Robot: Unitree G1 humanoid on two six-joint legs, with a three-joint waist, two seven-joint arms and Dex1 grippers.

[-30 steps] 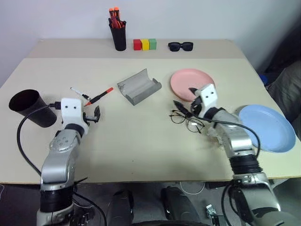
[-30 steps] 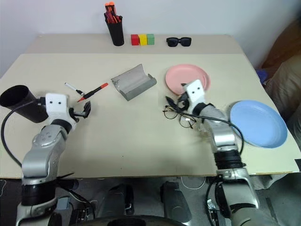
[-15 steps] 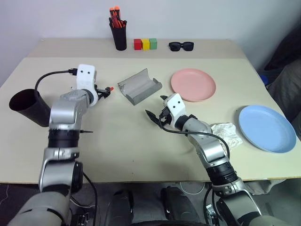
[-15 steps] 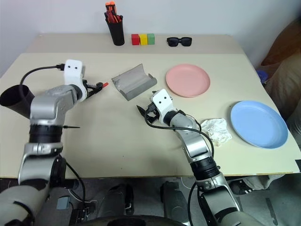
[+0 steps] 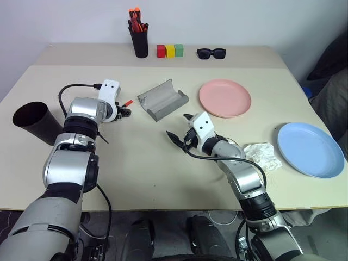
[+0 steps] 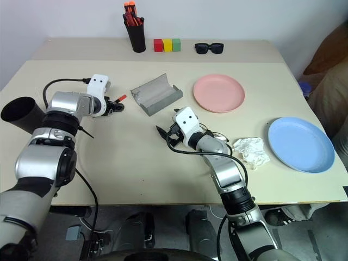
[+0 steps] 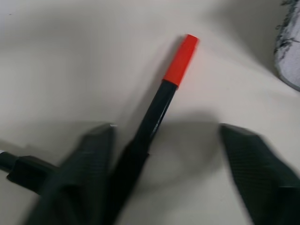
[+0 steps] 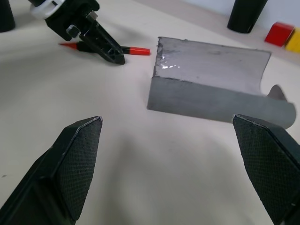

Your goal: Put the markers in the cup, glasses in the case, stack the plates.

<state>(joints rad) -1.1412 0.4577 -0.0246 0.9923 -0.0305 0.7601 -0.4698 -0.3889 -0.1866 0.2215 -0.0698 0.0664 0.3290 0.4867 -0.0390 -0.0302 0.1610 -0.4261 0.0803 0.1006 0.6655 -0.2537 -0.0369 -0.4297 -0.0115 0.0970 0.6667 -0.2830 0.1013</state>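
Beige counter against a pale wall, things scattered across it, nothing of the task finished yet

- Nearest, on the right: blue plate [image 5: 310,149] lies alone near the counter edge, a crumpled white tissue [image 5: 262,155] just beside it. Not stacked; the pink plate [image 5: 224,98] sits well apart, farther back
- Mid counter: right hand [image 5: 178,129] hovers wide open and empty, facing the case
- Glasses: cannot place them for certain. Thin dark loops by the right wrist could be the frame or the arm's cable. They are not in the case
- Left edge: cup [image 5: 33,122] leans over the side, mouth up. Its inside is not visible, but both markers appear to be out of it
- Left hand [image 5: 125,111] is down on the black marker [image 7: 157,108]. Its fingers [image 7: 89,159] stand apart on either side of the barrel, one against it, not clamped. Marker lies flat, red cap pointing toward the case
- White marker: mostly hidden by the left arm; a dark tip [image 7: 18,166] beside the left finger is probably its end
- Case [image 5: 162,99] lies open and empty, just past the red cap
- Back row, untouched: pen holder [image 5: 140,41], coloured blocks [image 5: 169,51], sunglasses [image 5: 210,53]

Judgement: first marker pickup under way; second marker, glasses and plates all left to do
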